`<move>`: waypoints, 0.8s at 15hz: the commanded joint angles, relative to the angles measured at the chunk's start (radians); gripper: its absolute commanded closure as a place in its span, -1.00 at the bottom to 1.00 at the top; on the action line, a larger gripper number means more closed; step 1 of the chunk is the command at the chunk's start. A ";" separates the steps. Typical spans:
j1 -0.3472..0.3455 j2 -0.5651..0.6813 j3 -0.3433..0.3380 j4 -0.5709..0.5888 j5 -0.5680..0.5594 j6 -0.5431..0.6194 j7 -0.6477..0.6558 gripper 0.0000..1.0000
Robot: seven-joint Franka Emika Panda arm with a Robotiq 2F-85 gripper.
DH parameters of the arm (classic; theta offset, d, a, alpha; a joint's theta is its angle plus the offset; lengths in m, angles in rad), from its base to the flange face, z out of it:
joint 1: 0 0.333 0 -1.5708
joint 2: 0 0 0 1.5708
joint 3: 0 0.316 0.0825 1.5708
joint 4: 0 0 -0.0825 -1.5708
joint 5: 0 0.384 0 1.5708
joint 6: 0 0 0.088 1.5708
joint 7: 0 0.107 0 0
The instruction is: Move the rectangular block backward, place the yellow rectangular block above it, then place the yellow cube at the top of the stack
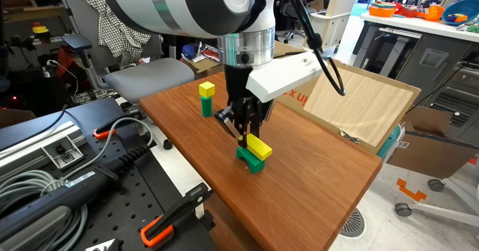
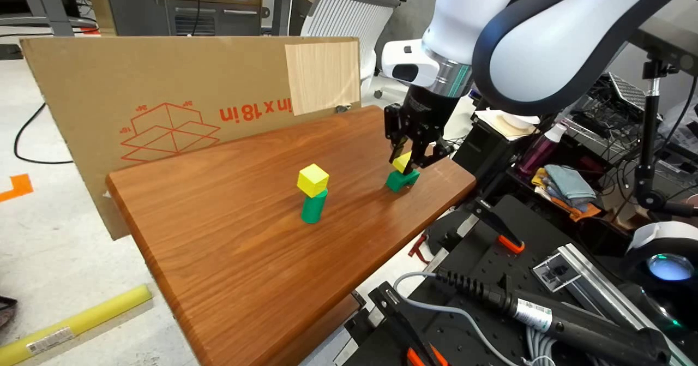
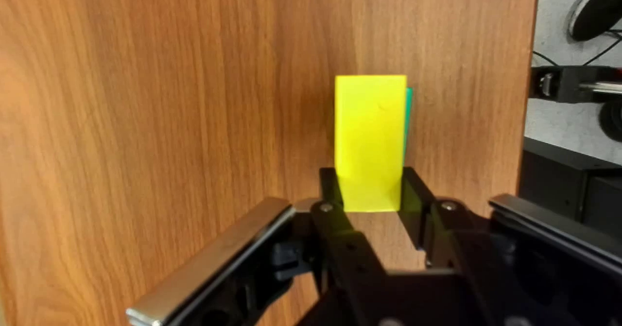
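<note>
I have the flat yellow oblong block (image 3: 371, 131) pinched in the gripper (image 3: 371, 190), jaws narrow against its long sides near one end. Directly under the jaws lies the bright green oblong block (image 1: 255, 164) with an arched cut-out, set lengthwise with the yellow one. In the wrist view I get only a thin green strip past the yellow edge, so I can't be sure the two touch all along; in both exterior views the gripper stands in front and hides part of the yellow. Well apart from the jaws, the small yellow cube (image 2: 313, 180) sits on an upright green cylinder (image 2: 314, 208), on the same brown wood-grain tabletop (image 1: 318, 176). The jaws stand between a black perforated bench (image 1: 131, 202) bearing a black-and-orange clamp (image 1: 179, 210) and a tan cardboard panel (image 2: 109, 109) with orange-red print. Farther out from the jaws is a grey office chair (image 1: 149, 77).
</note>
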 commanded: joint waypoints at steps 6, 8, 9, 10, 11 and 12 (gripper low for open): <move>0.008 0.020 -0.017 -0.001 0.014 0.032 0.012 0.83; 0.014 0.024 -0.024 0.000 0.010 0.035 0.023 0.83; 0.014 0.025 -0.024 -0.001 0.010 0.035 0.025 0.83; 0.012 0.026 -0.024 -0.002 0.011 0.035 0.024 0.83; 0.009 0.028 -0.023 -0.004 0.012 0.035 0.021 0.83; 0.014 0.031 -0.028 -0.001 0.010 0.030 0.029 0.83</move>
